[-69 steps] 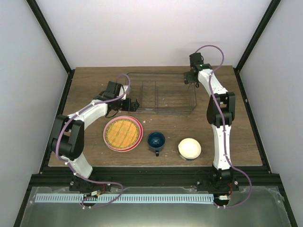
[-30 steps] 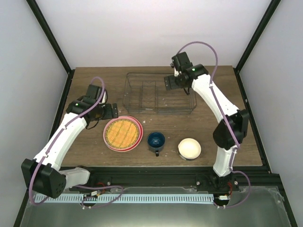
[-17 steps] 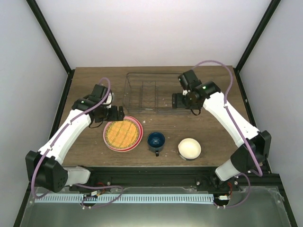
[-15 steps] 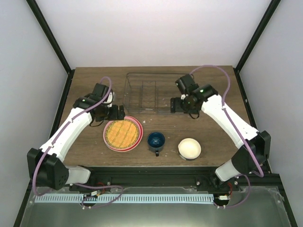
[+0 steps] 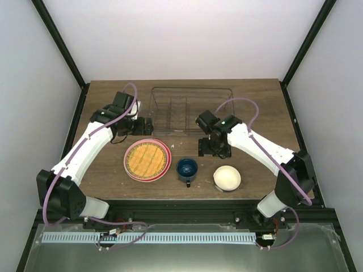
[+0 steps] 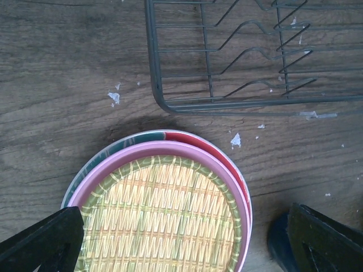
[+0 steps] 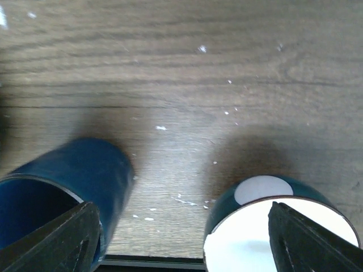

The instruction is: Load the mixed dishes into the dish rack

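The dish rack (image 5: 190,110), a dark wire basket, stands at the back middle with nothing in it; its near left corner shows in the left wrist view (image 6: 227,105). The woven-faced plate (image 5: 147,158) lies on the pink plate (image 6: 229,178), with a red-and-green-rimmed plate (image 6: 190,137) under both. The dark blue mug (image 5: 187,169) and the cream bowl (image 5: 227,177) sit to their right. My left gripper (image 5: 147,127) hangs open over the far edge of the plate stack (image 6: 181,249). My right gripper (image 5: 211,151) is open above the gap between mug (image 7: 62,175) and bowl (image 7: 272,226), holding nothing.
The wooden table (image 5: 255,147) has white specks on it. A black frame rail (image 7: 153,262) runs along the near edge, just past the mug and bowl. White walls with black corner posts (image 5: 59,48) close in the sides.
My right arm has swung from the rack toward the near side and now hangs between mug and bowl, its jaws slightly narrower. My left gripper shifted a little to the left and rose.
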Motion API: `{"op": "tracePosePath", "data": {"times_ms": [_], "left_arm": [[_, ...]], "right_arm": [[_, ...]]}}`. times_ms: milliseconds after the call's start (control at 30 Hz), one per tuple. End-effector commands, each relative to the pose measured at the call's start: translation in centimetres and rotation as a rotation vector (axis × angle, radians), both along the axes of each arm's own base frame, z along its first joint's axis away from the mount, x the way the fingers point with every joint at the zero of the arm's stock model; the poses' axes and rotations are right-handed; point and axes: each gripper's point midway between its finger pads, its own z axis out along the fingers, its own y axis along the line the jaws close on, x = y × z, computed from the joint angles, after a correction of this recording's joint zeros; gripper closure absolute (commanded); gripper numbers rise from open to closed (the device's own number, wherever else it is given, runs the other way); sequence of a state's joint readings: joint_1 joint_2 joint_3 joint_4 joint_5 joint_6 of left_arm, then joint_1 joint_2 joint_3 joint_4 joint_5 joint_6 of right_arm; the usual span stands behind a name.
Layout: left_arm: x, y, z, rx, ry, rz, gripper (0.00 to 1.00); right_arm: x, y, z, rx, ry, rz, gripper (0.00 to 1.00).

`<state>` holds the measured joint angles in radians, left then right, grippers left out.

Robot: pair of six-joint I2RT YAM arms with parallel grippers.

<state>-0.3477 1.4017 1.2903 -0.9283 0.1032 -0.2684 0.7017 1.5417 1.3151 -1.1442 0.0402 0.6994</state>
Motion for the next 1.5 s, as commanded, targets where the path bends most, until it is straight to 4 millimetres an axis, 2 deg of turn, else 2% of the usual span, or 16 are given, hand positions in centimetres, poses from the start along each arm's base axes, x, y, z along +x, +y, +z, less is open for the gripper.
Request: {"op": "tracePosePath", "data": {"times_ms": [0,100,300,600,800,900,1067,1267,1367,1467], "left_arm": [[0.6,-0.5,1.2,-0.011,-0.038,-0.028,0.00],[0.7,-0.6,1.2,-0.011,-0.040,-0.035,0.00],[1.1,-0.9,1.3,-0.015,-0.044,-0.047,0.00],[1.1,-1.0,1.2,-0.016,-0.036,-0.055,0.00],[0.9,-0.9,1.0,-0.013,-0.033,-0.051,0.00],[0.8,-0.8,0.9,-0.013,-0.034,-0.047,0.00],[0.7,-0.8,0.8,-0.013,-0.034,-0.043,0.00],[0.5,-0.7,0.5,-0.014,-0.028,-0.039,0.00],[0.5,-0.7,0.6,-0.015,-0.031,-0.039,0.00],[0.5,-0.7,0.8,-0.015,-0.036,-0.041,0.00]], "right_arm": [[-1.8,-1.8,-2.0,-0.065,0.061,-0.065,0.17],[-3.2,-2.2,-3.7,-0.057,0.104,-0.071,0.18],[-5.2,-2.9,-5.6,-0.079,0.158,-0.072,0.19],[-6.7,-2.4,-7.8,-0.051,0.200,-0.048,0.23],[-6.8,-2.1,-9.5,-0.051,0.209,-0.016,0.28],[-6.6,-1.8,-9.7,-0.047,0.209,0.000,0.37],[-6.4,-1.6,-9.9,-0.051,0.206,0.019,0.64],[-6.0,-1.9,-9.7,-0.085,0.199,0.032,0.90],[-5.7,-2.2,-9.1,-0.112,0.191,0.034,0.98],[-5.6,-2.2,-8.5,-0.117,0.185,0.041,0.99]]}}
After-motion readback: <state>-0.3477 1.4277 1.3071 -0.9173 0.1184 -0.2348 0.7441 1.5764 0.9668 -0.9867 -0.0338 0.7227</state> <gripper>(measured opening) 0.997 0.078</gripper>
